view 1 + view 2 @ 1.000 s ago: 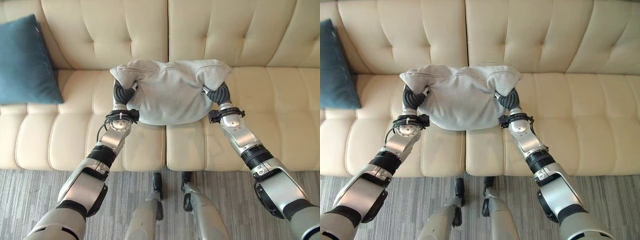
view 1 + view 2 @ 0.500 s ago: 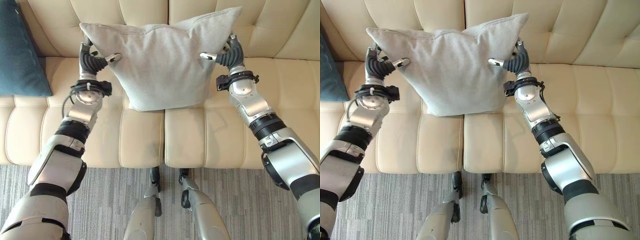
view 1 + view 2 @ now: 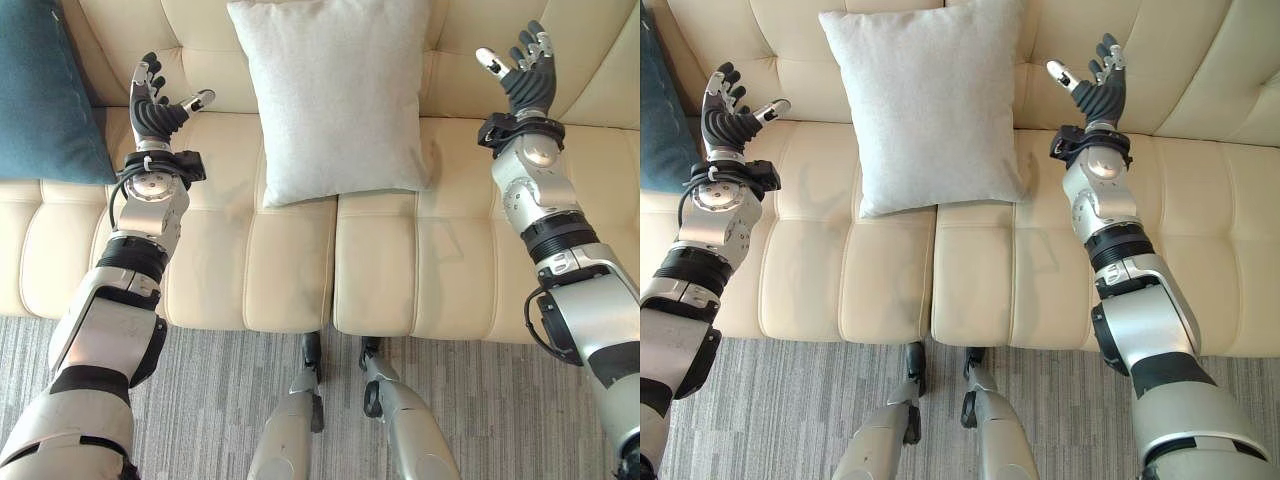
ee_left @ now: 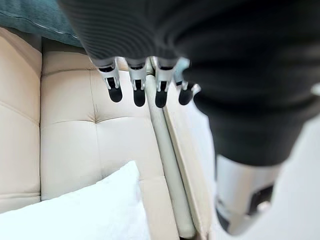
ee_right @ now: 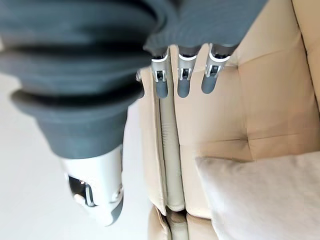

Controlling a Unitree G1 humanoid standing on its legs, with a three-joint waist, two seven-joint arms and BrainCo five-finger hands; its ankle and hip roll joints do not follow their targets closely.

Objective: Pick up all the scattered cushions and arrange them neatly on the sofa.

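Note:
A light grey cushion (image 3: 335, 95) leans upright against the cream sofa's backrest (image 3: 480, 25) at the middle, its lower edge on the seat. A teal cushion (image 3: 45, 90) stands against the backrest at the far left. My left hand (image 3: 155, 105) is raised to the left of the grey cushion, fingers spread and holding nothing. My right hand (image 3: 522, 75) is raised to the cushion's right, also with straight fingers and nothing in it. The left wrist view shows that hand's fingers (image 4: 137, 82) straight, with a corner of the grey cushion (image 4: 80, 210) beyond. The right wrist view shows straight fingers (image 5: 182, 75) and the cushion's corner (image 5: 270, 195).
The sofa seat (image 3: 290, 270) has bare room on both sides of the grey cushion. A grey striped carpet (image 3: 470, 410) lies in front of the sofa.
Both hands let go of the grey cushion and drew apart sideways with fingers spread. The cushion went from being held up to leaning against the backrest. The camera view shifted.

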